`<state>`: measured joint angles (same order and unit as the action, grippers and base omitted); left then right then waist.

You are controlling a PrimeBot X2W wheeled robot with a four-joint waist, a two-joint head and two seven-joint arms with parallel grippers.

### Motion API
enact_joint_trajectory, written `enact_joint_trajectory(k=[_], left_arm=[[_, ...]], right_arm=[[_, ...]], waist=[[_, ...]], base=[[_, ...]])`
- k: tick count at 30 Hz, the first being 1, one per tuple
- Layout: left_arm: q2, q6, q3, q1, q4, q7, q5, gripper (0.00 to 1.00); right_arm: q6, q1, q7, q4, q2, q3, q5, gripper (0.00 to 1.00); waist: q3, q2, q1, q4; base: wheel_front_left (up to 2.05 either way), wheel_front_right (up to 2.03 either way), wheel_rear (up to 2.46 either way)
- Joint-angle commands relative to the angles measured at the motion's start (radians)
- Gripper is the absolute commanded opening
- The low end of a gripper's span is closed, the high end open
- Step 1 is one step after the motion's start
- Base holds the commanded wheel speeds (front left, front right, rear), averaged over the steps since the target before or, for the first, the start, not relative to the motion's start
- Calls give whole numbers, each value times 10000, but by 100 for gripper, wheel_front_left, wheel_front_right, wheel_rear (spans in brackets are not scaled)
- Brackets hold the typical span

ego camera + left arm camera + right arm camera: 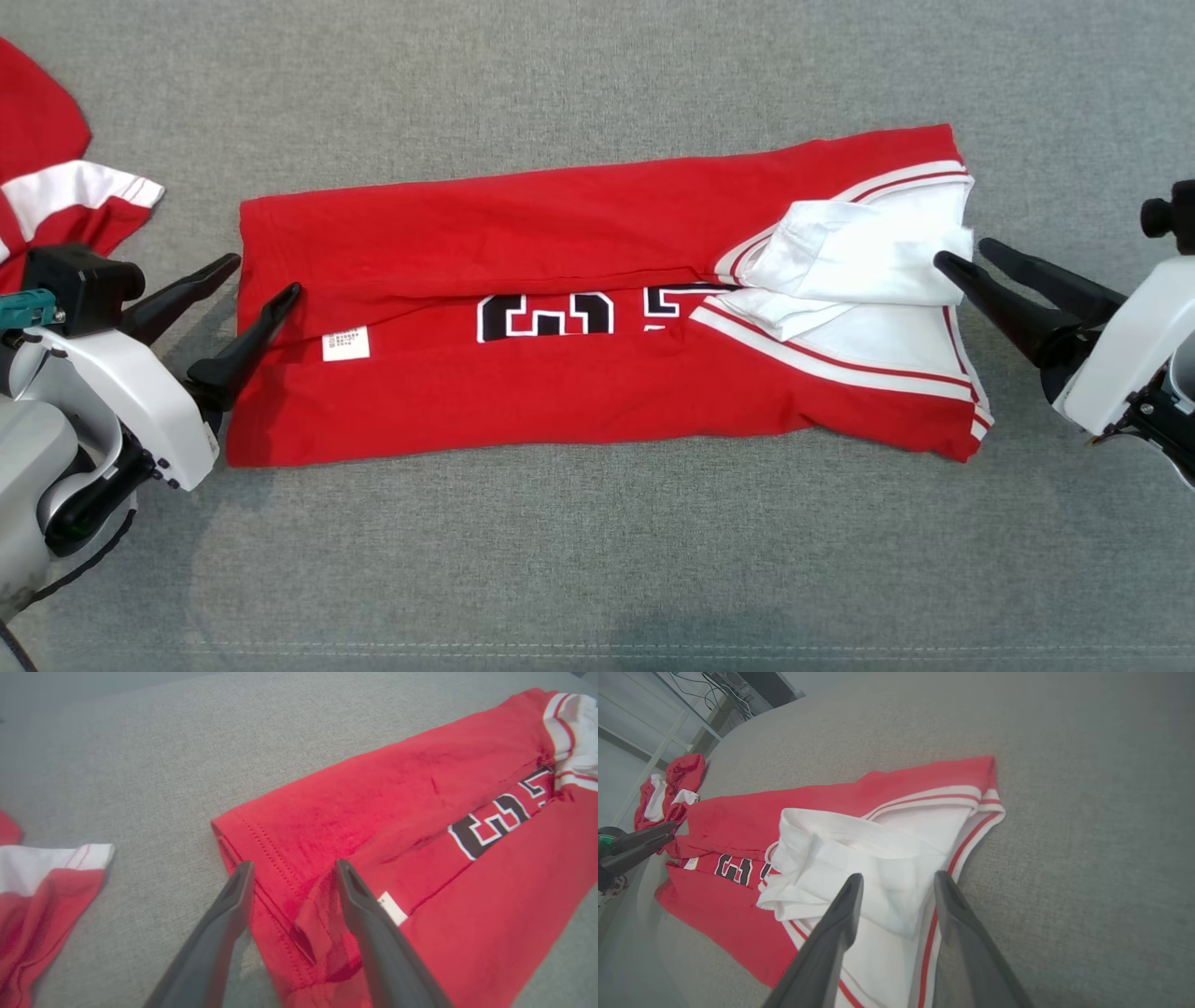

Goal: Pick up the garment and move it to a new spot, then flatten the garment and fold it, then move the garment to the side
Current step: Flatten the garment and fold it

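Nearest the robot, a line of pale stitching crosses the grey woven fabric that covers the table point(597, 560).

The left hand point(261, 277) sits at the left end of the red jersey point(560, 233). Its two dark fingers are spread apart and released, clasping nothing. In the left wrist view this hand point(294, 865) straddles the stitched hem, with one finger over grey fabric and the other over red cloth. Whether the tips touch the cloth cannot be told.

The jersey lies across the middle of the table, folded lengthwise into a long band. The upper layer covers the top half of its black, white-edged numerals point(546, 317), so they cannot be read with certainty. A small white label point(345, 343) sits near the hem, its print too small to read.

At the right end, a white sleeve point(859, 257) with red and white striped trim lies doubled over the red. The right hand point(963, 252) rests at the sleeve's edge, fingers parted and released, grasping nothing. The right wrist view shows its tips point(897, 877) over the white cloth.

A second red and white garment point(56, 196) is cut off at the far left corner. Beyond the table, blurred, stand a pale metal frame point(658, 751) and dark cables point(691, 681).
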<state>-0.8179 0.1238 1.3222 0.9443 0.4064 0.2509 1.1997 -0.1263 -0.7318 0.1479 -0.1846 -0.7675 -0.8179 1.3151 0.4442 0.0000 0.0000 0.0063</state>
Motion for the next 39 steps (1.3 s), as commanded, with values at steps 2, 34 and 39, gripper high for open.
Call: enact_joint_trajectory(k=[2, 34, 39], left_arm=[[-326, 69, -421, -62, 195, 93, 189, 100], [3820, -348, -9217, -6678, -549, 108, -5127, 100], [4763, -517, -10423, -7561, -1234, 108, -6145, 100]], right_arm=[[-44, 539, -379, 19, -365, 175, 73, 100], [-44, 2365, -3746, -3187, 2082, 326, -1543, 100], [-44, 2421, -3983, -3873, 2626, 681, -1886, 100]], waist=[[-286, 0, 0, 12], [-3211, 0, 0, 391], [-3237, 0, 0, 473]], base=[[0, 0, 0], [0, 0, 0], [0, 0, 0]])
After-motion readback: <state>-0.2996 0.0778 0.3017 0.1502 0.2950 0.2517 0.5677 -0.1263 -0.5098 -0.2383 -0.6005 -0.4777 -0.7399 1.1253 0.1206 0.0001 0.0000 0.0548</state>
